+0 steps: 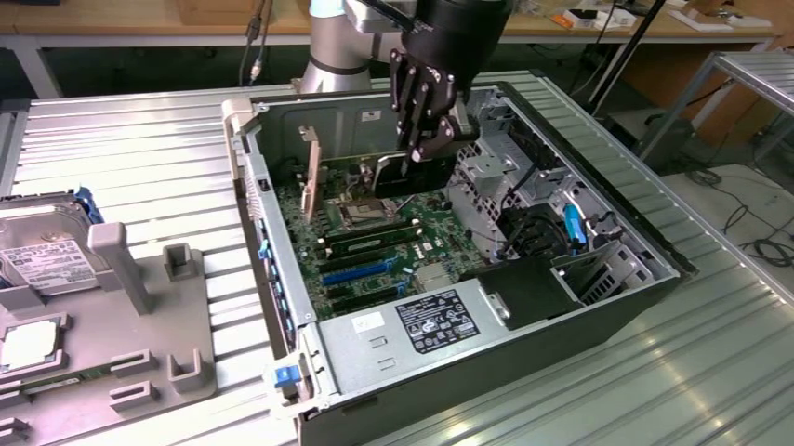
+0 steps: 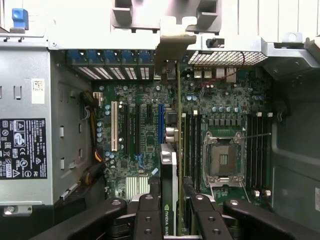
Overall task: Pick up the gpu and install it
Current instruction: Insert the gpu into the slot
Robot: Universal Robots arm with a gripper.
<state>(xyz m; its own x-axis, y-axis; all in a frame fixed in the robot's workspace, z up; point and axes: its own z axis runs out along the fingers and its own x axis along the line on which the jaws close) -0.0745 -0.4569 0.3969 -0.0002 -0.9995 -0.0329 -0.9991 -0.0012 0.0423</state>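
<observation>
Okay, claw [image 2: 172, 212] clamped shut on gpu [image 2: 169, 170]. I see card held on edge, upright inside open case [image 1: 616, 290], over motherboard [image 2: 140, 100], bracket toward rear slots, so likely lining up with slot. Seated or not, can't tell. Readable on cooler: "NVIDIA QUAD…". Power supply label [image 2: 22, 149] print illegible.

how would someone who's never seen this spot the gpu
Find the open computer case, then the motherboard inside it. The gpu is the thin card standing on edge over the board, clamped in the gripper. Unlike the seated memory sticks beside it, it carries an NVIDIA label and a metal end bracket.
</observation>
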